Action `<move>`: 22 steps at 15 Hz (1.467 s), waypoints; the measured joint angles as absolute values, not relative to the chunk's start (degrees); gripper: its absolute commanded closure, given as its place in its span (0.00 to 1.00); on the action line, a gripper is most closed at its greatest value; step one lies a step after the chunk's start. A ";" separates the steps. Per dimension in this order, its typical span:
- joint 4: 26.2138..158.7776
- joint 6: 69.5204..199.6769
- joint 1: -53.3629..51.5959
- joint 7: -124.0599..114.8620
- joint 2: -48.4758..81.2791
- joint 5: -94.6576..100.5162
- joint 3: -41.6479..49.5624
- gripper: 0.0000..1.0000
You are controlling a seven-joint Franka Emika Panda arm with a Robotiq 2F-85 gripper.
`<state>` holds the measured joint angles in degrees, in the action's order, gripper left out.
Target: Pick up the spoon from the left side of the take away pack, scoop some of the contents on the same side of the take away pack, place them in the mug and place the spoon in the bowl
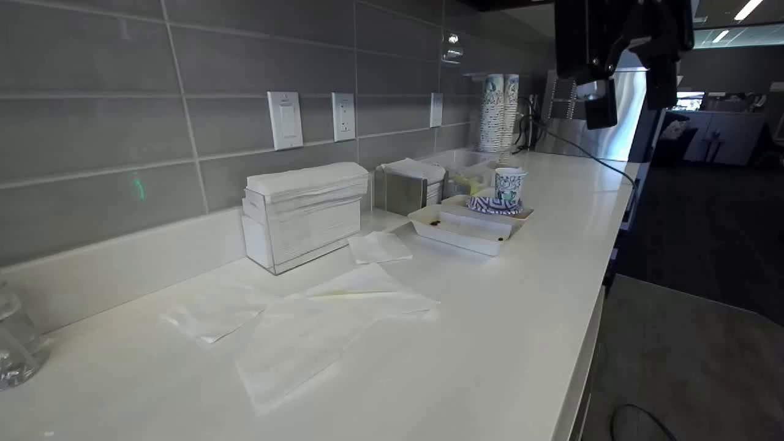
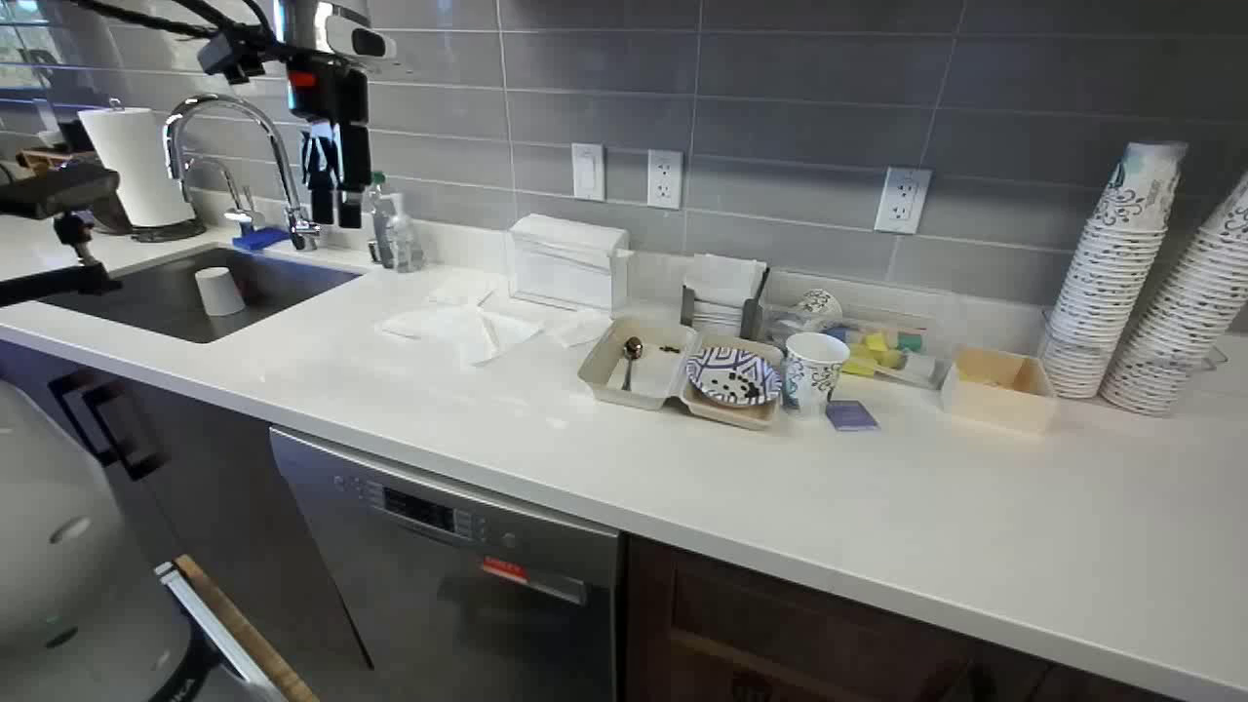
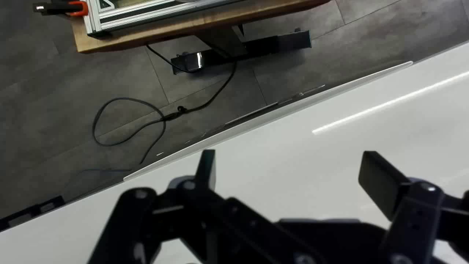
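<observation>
Black two-finger gripper (image 3: 288, 165): up it hangs, high over the glossy white counter (image 2: 546, 439), fingers (image 3: 207, 167) spread wide, nothing between them.
Small shiny metal spoon (image 2: 630, 365): there it is, lying in the left half of the shallow off-white rectangular take-away pack (image 2: 656, 375), handle toward the counter's front edge, head toward the grey tiled wall (image 2: 799, 58).
Feel: light, stiff and slick, I'd judge, hard to damage but ready to twist in a loose pinch.
Best hold: across the middle of the thin handle, head left free to scoop; mind the low rim, since the pack looks light enough to skid.
Dark loose bits (image 2: 670, 348): a small scatter near the spoon's head, same half, slim pickings for a scoop!
White bowl with blue-violet pattern (image 2: 733, 360): in the right half, dark bits of its own inside.
White paper mug with blue marks (image 2: 811, 376): upright, just beside the right half; its fill I cannot tell.
Pale box-shaped tub (image 2: 1002, 405): farther right, yellowish within.
</observation>
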<state>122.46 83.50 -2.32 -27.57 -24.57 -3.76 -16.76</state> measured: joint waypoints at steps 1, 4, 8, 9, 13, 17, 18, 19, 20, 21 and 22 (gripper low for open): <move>122.45 83.50 -2.32 -27.57 -24.57 -3.76 -16.76 0.00; 122.45 83.50 -2.32 -27.57 -24.57 -3.76 -16.76 0.00; 122.45 83.50 -2.32 -27.57 -24.57 -3.76 -16.76 0.00; 122.45 83.50 -2.32 -27.57 -24.57 -3.76 -16.76 0.00; 122.45 83.50 -2.32 -27.57 -24.57 -3.76 -16.76 0.00; 122.45 83.50 -2.32 -27.57 -24.57 -3.76 -16.76 0.00; 122.45 83.50 -2.32 -27.57 -24.57 -3.76 -16.76 0.00; 122.44 83.50 -2.35 -27.57 -24.57 -3.73 -16.70 0.00; 122.42 83.51 -2.37 -27.49 -24.52 -3.67 -16.59 0.00; 122.42 83.63 -2.39 -26.74 -24.35 -3.54 -16.39 0.00; 122.41 84.23 -2.40 -25.39 -24.01 -3.12 -16.10 0.00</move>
<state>122.41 84.23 -2.40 -25.39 -24.01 -3.12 -16.10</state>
